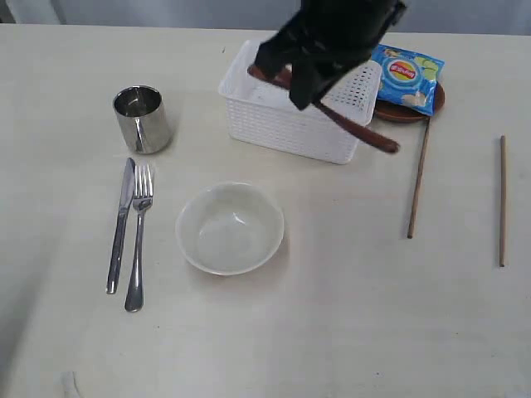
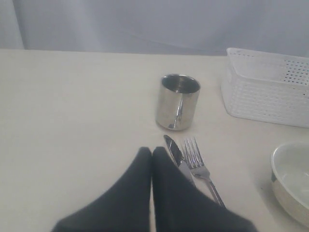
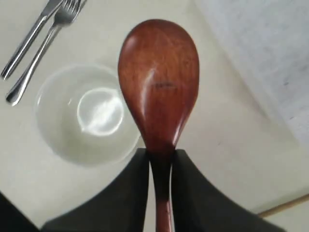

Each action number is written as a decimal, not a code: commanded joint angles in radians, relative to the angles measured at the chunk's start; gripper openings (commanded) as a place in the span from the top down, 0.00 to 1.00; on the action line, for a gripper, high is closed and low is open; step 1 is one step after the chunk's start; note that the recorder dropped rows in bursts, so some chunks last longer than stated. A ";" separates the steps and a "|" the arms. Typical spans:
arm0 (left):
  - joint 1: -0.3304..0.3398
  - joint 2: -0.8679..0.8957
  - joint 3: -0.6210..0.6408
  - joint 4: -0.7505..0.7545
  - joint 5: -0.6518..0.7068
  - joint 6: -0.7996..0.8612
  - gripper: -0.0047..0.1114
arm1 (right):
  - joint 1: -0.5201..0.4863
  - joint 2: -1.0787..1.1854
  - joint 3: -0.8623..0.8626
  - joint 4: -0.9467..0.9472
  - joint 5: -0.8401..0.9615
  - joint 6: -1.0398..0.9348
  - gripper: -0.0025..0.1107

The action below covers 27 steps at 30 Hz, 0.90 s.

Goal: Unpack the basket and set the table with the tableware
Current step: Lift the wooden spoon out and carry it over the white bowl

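The right hand is gripping the spoon by its neck, holding it in the air above the basket. The left hand is hovering clenched and empty beside the knife and fork. The cup, bowl and chopsticks are lying on the surface. The plate is sitting under a chip bag.

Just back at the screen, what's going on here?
The right fingers grip the wooden spoon in the air near the basket. Cup, knife, fork and bowl are already on the table. Two chopsticks lie apart, and the chip bag sits on the plate. The left fingers are shut, empty.
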State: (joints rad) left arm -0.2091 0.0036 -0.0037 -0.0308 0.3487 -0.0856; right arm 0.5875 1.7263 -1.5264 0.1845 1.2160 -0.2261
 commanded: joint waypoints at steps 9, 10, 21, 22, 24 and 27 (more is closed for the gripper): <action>-0.005 -0.004 0.004 0.001 -0.002 0.003 0.96 | 0.251 0.069 0.132 -0.060 -0.032 0.060 0.98; -0.005 -0.004 0.004 0.001 -0.002 0.003 0.96 | 0.256 0.094 0.122 -0.066 -0.021 0.067 0.98; -0.005 -0.004 0.004 0.001 -0.002 0.003 0.96 | 0.265 0.238 0.057 -0.079 -0.003 0.082 0.98; -0.005 -0.004 0.004 0.001 -0.002 0.003 0.96 | 0.265 0.248 0.057 -0.079 -0.006 0.084 0.98; -0.005 -0.004 0.004 0.001 -0.002 0.003 0.96 | 0.265 0.261 0.057 -0.079 -0.005 0.094 0.98; -0.005 -0.004 0.004 0.001 -0.002 0.003 0.96 | 0.265 0.265 0.057 -0.081 -0.014 0.099 0.95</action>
State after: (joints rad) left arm -0.2091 0.0036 -0.0037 -0.0308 0.3487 -0.0856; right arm 0.8506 1.9932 -1.4628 0.1159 1.2102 -0.1330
